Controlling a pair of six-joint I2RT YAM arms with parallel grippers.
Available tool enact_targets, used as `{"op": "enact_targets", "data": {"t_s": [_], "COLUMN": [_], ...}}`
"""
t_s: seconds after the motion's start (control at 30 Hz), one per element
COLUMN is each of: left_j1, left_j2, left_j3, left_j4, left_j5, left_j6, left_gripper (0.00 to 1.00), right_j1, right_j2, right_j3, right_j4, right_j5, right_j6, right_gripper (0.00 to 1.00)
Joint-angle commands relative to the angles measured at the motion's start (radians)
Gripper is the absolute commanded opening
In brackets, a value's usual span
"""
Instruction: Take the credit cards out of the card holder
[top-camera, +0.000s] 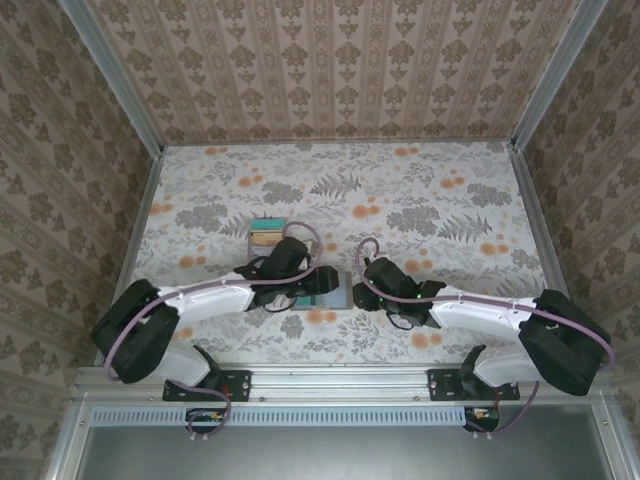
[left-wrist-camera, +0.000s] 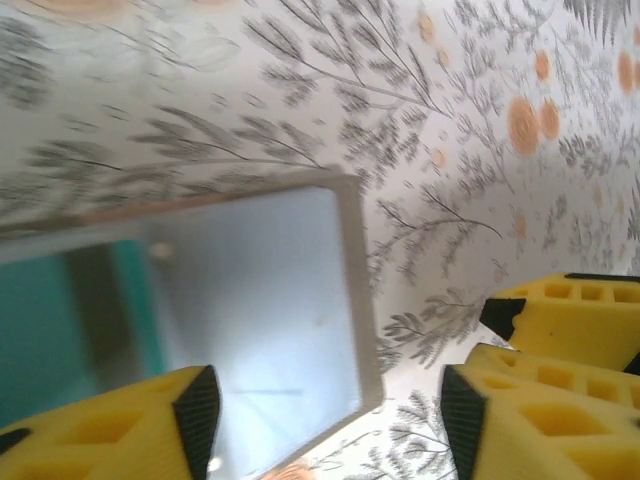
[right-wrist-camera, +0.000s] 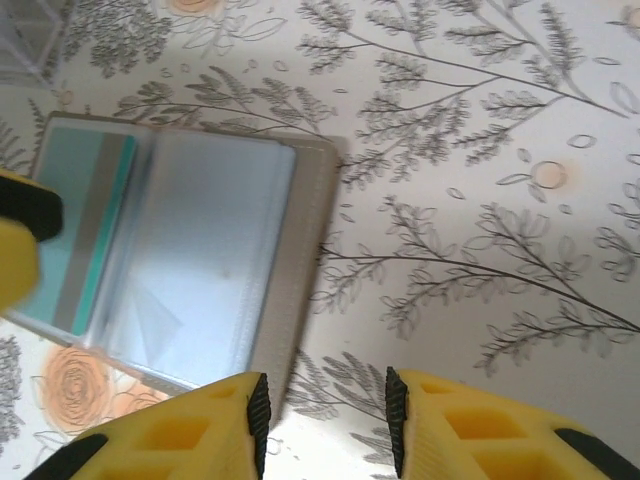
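The card holder (top-camera: 340, 297) lies open and flat on the flowered table between my two grippers. Its shiny pale grey-blue inside (left-wrist-camera: 250, 290) faces up, and a teal credit card (right-wrist-camera: 85, 200) sits in its left half. My left gripper (left-wrist-camera: 330, 420) hovers low over the holder's near right corner, jaws apart, with that corner between them and neither pad touching it. My right gripper (right-wrist-camera: 325, 425) is open beside the holder's brown-grey right border (right-wrist-camera: 300, 260), its left fingertip (right-wrist-camera: 258, 415) close to that edge. The left gripper sits over the holder in the top view, the right gripper (top-camera: 368, 284) at its side.
A striped stack of coloured cards (top-camera: 267, 233) lies on the table just behind the left arm. Metal-framed wallpapered walls (top-camera: 140, 210) close in the table on three sides. The right gripper's yellow fingers (left-wrist-camera: 580, 320) show close by in the left wrist view.
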Motion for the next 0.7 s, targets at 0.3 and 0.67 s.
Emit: {"op": "enact_targets", "data": {"t_s": [0.3, 0.67], "left_j1": [0.179, 0.193], "left_j2": [-0.151, -0.096], "left_j3": [-0.154, -0.191], "left_j4": [-0.072, -0.018], "left_j5": [0.026, 0.043], "left_j6": [0.042, 0.037], "left_gripper": [0.1, 0.07], "right_j1": [0.021, 0.026], "right_j2": [0.226, 0.381], "right_j3": [0.172, 0.257], "right_j4": [0.16, 0.184], "right_j5": [-0.21, -0.28], "right_j6": [0.097, 0.156], "right_gripper": [0.19, 0.15]}}
